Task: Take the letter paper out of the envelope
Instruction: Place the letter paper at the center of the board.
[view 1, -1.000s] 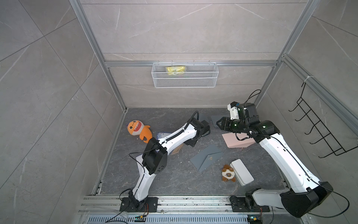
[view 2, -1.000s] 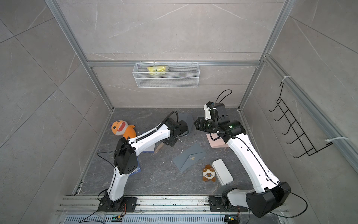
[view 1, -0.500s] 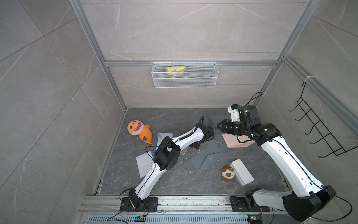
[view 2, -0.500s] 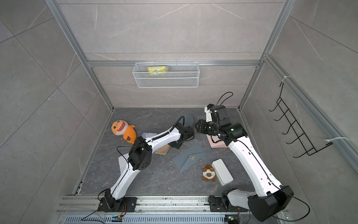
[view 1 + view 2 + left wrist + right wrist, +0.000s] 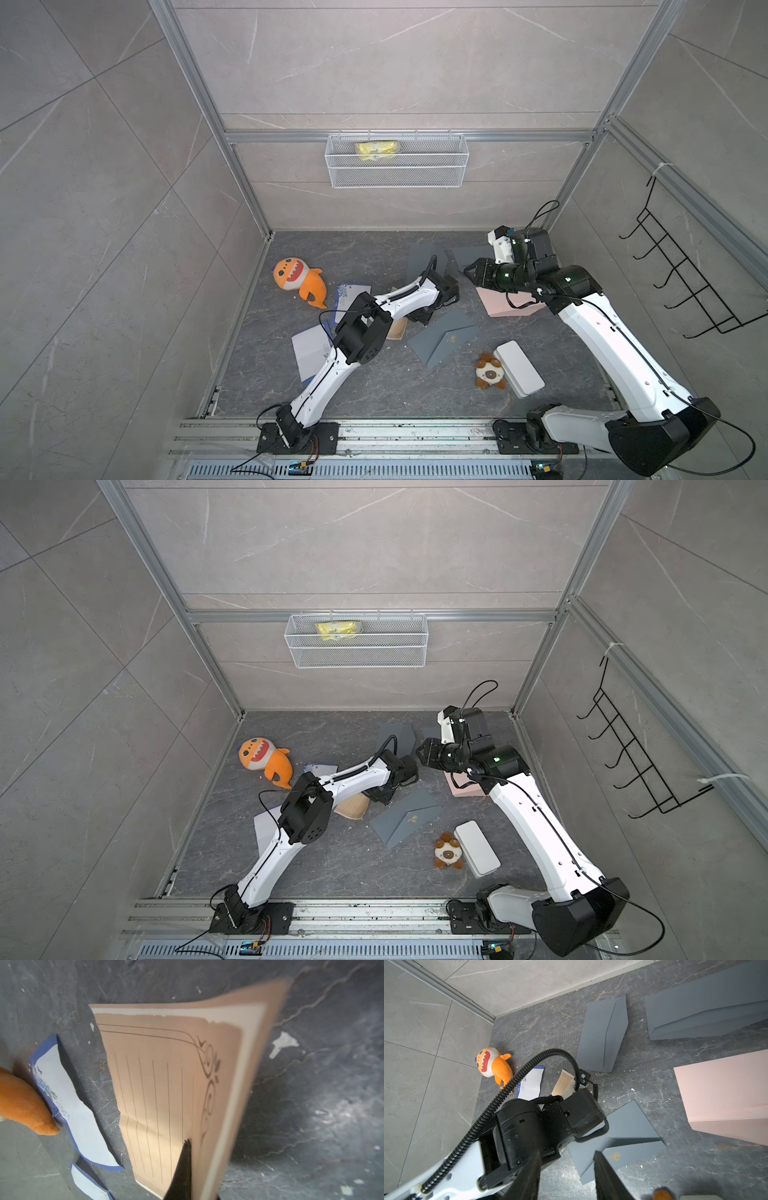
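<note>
The left gripper [image 5: 191, 1169] is clamped tight on the letter paper [image 5: 166, 1084], a folded tan sheet with a paler cream margin, thin ruled lines and a dark scrollwork flourish curling along its border. It carries no handwriting on the side shown. The sheet is fully out of the grey envelope [image 5: 442, 336] and sits just beside that envelope's left edge, with the gripper between them; whether the paper touches the floor cannot be told. The envelope is matte card lying flat, its pointed flap marked with a small gold emblem too small to read. The right gripper [image 5: 566, 1178] hangs above the floor with its black jaws partly apart and nothing between them. A white sheet with a blue border [image 5: 62, 1095] lies near the tan paper, its fine print too blurred to read, and an orange plush shark [image 5: 297, 278] with a toothy white mouth touches its edge. A pink envelope [image 5: 498, 301] lies under the right arm, and two more grey envelopes [image 5: 602, 1036] lie by the back wall on the dark, veined stone floor [image 5: 365, 257].
</note>
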You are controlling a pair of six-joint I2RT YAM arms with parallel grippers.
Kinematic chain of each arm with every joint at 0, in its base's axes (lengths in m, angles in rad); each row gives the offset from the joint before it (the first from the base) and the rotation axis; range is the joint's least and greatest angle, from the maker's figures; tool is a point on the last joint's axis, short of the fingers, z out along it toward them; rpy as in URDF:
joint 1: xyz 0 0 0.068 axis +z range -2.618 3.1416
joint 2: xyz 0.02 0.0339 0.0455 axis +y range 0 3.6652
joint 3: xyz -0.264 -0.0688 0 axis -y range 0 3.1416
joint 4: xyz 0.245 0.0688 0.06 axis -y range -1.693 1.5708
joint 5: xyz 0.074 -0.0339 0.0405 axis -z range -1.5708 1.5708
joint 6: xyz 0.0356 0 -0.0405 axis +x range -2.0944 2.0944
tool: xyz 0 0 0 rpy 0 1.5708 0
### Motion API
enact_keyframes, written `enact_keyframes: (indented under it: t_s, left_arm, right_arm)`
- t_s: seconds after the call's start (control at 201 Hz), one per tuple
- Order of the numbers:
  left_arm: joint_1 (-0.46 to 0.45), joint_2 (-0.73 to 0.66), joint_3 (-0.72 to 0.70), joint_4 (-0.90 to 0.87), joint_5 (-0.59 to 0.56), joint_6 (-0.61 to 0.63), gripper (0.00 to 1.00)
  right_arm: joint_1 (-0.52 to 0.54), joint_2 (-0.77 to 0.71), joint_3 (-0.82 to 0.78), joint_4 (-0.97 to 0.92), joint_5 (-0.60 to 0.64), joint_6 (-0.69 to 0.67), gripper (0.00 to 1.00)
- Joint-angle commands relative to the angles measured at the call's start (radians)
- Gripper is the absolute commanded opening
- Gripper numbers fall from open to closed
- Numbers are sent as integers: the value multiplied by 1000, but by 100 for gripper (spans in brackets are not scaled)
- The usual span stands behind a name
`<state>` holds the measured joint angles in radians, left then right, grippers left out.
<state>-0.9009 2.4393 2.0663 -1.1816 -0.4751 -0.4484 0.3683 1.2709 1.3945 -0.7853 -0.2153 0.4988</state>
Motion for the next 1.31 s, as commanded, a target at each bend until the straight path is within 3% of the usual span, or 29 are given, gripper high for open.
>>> enact_keyframes:
  t_s: [0.0, 0.373, 1.15, 1.309]
  left_arm:
    - [13, -8, -15, 30, 48, -18, 0]
    - [17, 0, -27, 33, 37, 5, 0]
    - [17, -56, -71, 59, 62, 29, 53]
    - [17, -65, -81, 64, 66, 30, 57]
  right_arm:
    - [5, -29, -21, 10, -15, 21, 44]
    - [6, -24, -26, 13, -24, 32, 44]
    - [7, -97, -163, 40, 54, 176, 43]
    - [6, -86, -154, 40, 54, 173, 43]
